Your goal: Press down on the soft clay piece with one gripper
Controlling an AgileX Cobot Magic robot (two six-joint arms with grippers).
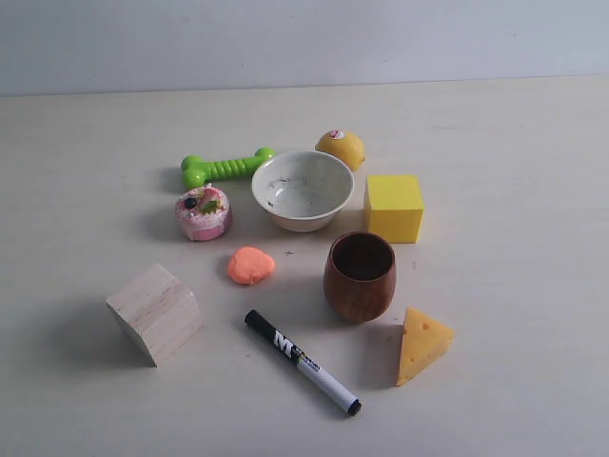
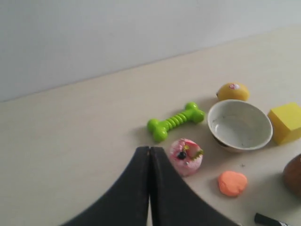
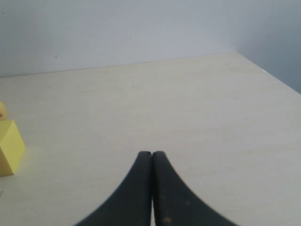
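Observation:
The soft clay piece (image 1: 251, 265) is a small salmon-orange blob lying on the table between the pink toy cake (image 1: 203, 211) and the brown wooden cup (image 1: 360, 276). The left wrist view also shows the clay (image 2: 232, 182), well off to the side of my left gripper (image 2: 149, 149), which is shut with nothing in it. My right gripper (image 3: 151, 154) is shut and empty too, over bare table far from the clay. Neither gripper appears in the exterior view.
Around the clay stand a wooden cube (image 1: 155, 312), a black-and-white marker (image 1: 303, 362), a cheese wedge (image 1: 422, 344), a yellow cube (image 1: 393, 207), a white bowl (image 1: 303, 189), a green toy bone (image 1: 225, 167) and a yellow lemon-like toy (image 1: 341, 147).

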